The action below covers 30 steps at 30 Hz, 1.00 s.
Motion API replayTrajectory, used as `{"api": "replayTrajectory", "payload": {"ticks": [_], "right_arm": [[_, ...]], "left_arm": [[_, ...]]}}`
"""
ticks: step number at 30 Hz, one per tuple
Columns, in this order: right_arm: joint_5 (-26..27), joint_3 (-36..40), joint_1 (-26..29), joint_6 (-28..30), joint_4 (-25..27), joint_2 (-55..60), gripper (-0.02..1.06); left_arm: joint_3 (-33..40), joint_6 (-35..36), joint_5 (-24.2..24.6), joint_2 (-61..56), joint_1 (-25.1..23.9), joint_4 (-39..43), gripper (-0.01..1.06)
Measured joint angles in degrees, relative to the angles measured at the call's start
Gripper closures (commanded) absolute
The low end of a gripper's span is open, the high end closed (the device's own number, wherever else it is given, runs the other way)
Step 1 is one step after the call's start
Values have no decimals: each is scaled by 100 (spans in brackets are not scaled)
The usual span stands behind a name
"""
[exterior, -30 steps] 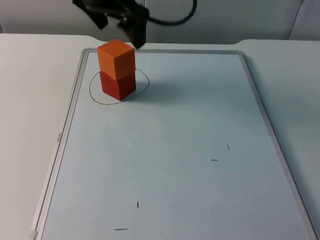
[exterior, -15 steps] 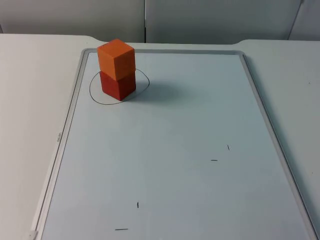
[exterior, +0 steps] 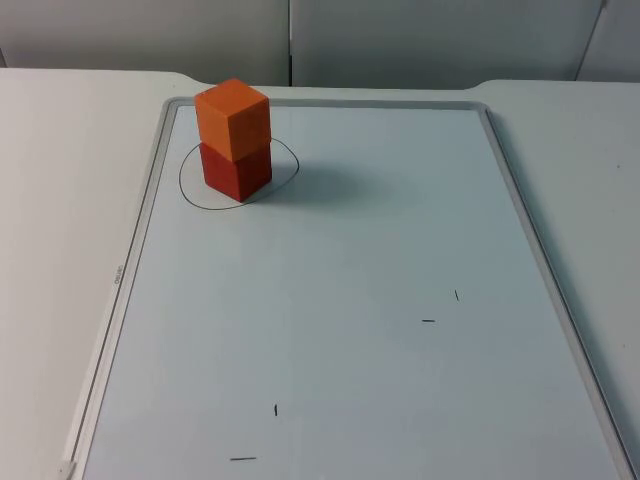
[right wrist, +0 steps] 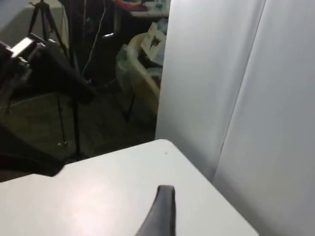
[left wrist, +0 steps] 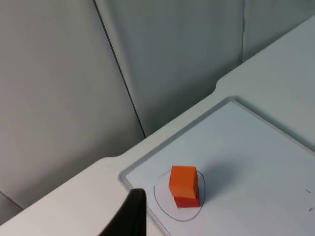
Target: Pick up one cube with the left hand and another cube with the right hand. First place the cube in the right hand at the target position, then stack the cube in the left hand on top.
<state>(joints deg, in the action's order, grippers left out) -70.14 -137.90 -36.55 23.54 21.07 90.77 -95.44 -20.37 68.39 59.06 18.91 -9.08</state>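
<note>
An orange cube (exterior: pixel 232 118) sits squarely on top of a red cube (exterior: pixel 236 170), the two touching and forming an upright two-block stack. The stack stands inside a hand-drawn black circle (exterior: pixel 287 150) near the far left corner of a whiteboard (exterior: pixel 330 330) that lies flat on the white counter (exterior: pixel 60 200). The red cube's base rests on the board within the circle, toward its near side, and a soft shadow falls from the stack to the right. A few short black pen marks (exterior: pixel 428 320) dot the nearer half of the board, well apart from the cubes. The board's grey frame (exterior: pixel 525 230) runs along its edges, and the grey wall (exterior: pixel 400 40) rises just behind the counter's far edge. In the left wrist view the left claw (left wrist: pixel 129 216) hovers well above and away from the stack, holding nothing, with the orange cube (left wrist: pixel 182 179) on the red cube (left wrist: pixel 187 199) seen beyond one dark fingertip; how far its fingers are parted cannot be told. In the right wrist view the right claw (right wrist: pixel 160 211) hangs over a bare counter corner beside the wall, grasping nothing, and its opening cannot be told either.
</note>
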Motion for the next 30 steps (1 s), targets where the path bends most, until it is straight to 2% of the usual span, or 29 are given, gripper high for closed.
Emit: {"api": "replayTrajectory", "payload": {"ticks": [3,4,7,8,9,13,14,18,19,24,25,27,29,30], "right_arm": [[0,594,0,22,108,-126,28],[0,594,0,22,108,-126,28],[51,1535,0,156,117,-337,31],[160,1892,0,221,117,-421,31],[160,1892,0,221,117,-421,31],[1059,3485,0,515,117,-965,31],[1059,3485,0,515,117,-965,31],[2126,5247,0,834,117,-1722,31],[2126,5247,0,834,117,-1722,31],[3087,7151,0,920,130,-2659,31],[3087,7151,0,920,130,-2659,31],[3377,7951,0,929,130,-3089,31],[3557,8412,0,929,130,-3454,31],[3557,8412,0,929,130,-3454,31]], "left_arm": [[1166,181,-351,-1018,0,69,6],[1166,181,-351,-1018,0,69,6],[2164,481,-487,-2001,0,203,6],[2366,590,-487,-2234,0,247,6],[2366,590,-487,-2234,0,247,6],[3083,984,-431,-2961,0,410,6],[3083,984,-431,-2961,0,410,6],[3533,1325,-354,-3673,0,448,6],[3533,1325,-354,-3673,0,448,6],[3957,1496,-206,-4471,0,448,6],[3957,1496,-206,-4471,0,448,6],[4142,1587,-120,-4783,0,471,6],[4313,1628,-3,-5019,0,483,6],[4313,1628,-3,-5019,0,483,6]]}}
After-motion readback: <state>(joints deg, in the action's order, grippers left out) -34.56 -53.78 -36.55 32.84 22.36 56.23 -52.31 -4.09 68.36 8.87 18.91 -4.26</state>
